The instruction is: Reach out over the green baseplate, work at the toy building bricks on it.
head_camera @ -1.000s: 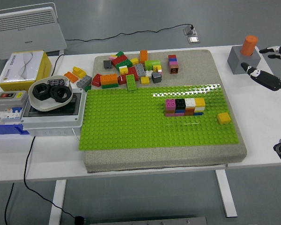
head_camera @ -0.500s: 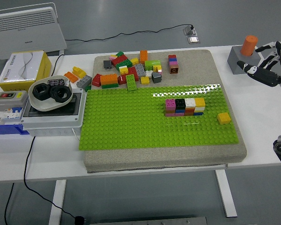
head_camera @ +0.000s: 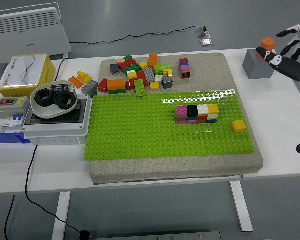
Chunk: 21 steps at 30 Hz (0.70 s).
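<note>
The robot's right hand (head_camera: 290,52) hovers at the right edge, fingers spread and holding nothing, beside an orange cylinder on a grey block (head_camera: 257,64). The flat green studded baseplate (head_camera: 140,130) lies on a beige mat on the white surface, carrying a short wall of multicoloured toy bricks (head_camera: 197,114) and one yellow brick (head_camera: 239,126).

Green baseplate (head_camera: 140,130) flat on grey mat. On it, right of centre: two-layer brick wall (head_camera: 197,113), top row pink, black, white, yellow. Single yellow brick (head_camera: 239,126) nr right edge. Loose bricks (head_camera: 140,75) heaped behind plate.
</note>
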Motion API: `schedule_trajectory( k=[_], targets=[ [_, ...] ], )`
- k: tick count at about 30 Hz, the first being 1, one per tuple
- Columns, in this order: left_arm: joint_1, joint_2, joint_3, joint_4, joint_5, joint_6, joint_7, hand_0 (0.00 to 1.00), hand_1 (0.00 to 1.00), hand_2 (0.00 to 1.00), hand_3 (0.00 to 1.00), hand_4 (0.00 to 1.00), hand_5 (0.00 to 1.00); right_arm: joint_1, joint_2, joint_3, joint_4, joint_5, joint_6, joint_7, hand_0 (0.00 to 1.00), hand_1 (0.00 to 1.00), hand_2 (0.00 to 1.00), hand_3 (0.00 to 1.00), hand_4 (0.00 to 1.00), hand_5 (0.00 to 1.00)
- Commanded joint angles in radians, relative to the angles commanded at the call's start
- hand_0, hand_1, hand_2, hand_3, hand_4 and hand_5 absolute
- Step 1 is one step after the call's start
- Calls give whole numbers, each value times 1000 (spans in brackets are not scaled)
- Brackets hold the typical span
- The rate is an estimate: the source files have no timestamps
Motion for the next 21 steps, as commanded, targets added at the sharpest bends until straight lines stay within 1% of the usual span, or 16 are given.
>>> schedule_trajectory(
  k=[1, 3, 6, 7, 10, 12, 13, 17, 19, 20, 21],
  targets=[
    [0, 0, 0, 0, 0, 0, 0, 791, 732, 655, 473, 636, 414, 0, 2, -8, -3, 18, 6, 13, 108, 135, 188, 370, 998, 472],
    [0, 0, -1, 0, 0, 0, 0, 791, 732, 655, 473, 636, 414, 0, 6, -37, -17, 37, 20, 18, 108, 135, 188, 370, 998, 472],
    [-1, 0, -2, 0, 0, -1, 0, 791, 732, 655, 473, 636, 414, 2, 7, -91, -40, 38, 44, 5, 108, 135, 188, 370, 998, 472],
    [-1, 1, -2, 0, 0, -1, 0, 792, 733, 656, 470, 639, 415, 3, 7, -105, -46, 31, 55, -5, 577, 720, 742, 467, 998, 590],
    [-1, 1, -4, 0, 0, -1, 0, 792, 733, 656, 470, 639, 415, 6, 4, -136, -53, -24, 117, -62, 577, 720, 742, 467, 998, 590],
    [-2, 0, -5, 1, 0, 0, 0, 792, 733, 656, 470, 639, 415, 8, -1, -147, -44, -74, 179, -115, 577, 720, 742, 467, 998, 590],
    [-2, 0, -5, 1, 0, 0, 0, 792, 733, 656, 469, 639, 415, 9, -3, -151, -39, -95, 207, -137, 863, 923, 939, 893, 998, 521],
    [-2, -2, -7, 1, 0, 1, 0, 792, 733, 656, 469, 639, 415, 8, -15, -162, -2, -182, 328, -231, 863, 923, 939, 893, 998, 521],
    [-2, -2, -7, 1, 0, 1, 0, 792, 733, 656, 469, 639, 415, 9, -18, -165, 14, -205, 382, -272, 863, 923, 939, 893, 998, 521],
    [-3, -2, -7, 1, 0, 1, 0, 792, 733, 656, 469, 639, 415, 10, -19, -167, 24, -217, 419, -303, 863, 923, 939, 893, 998, 521],
    [-3, -2, -7, 1, 0, 1, 0, 792, 733, 656, 469, 639, 415, 11, -20, -167, 29, -221, 437, -318, 863, 923, 939, 893, 998, 521]
  ],
)
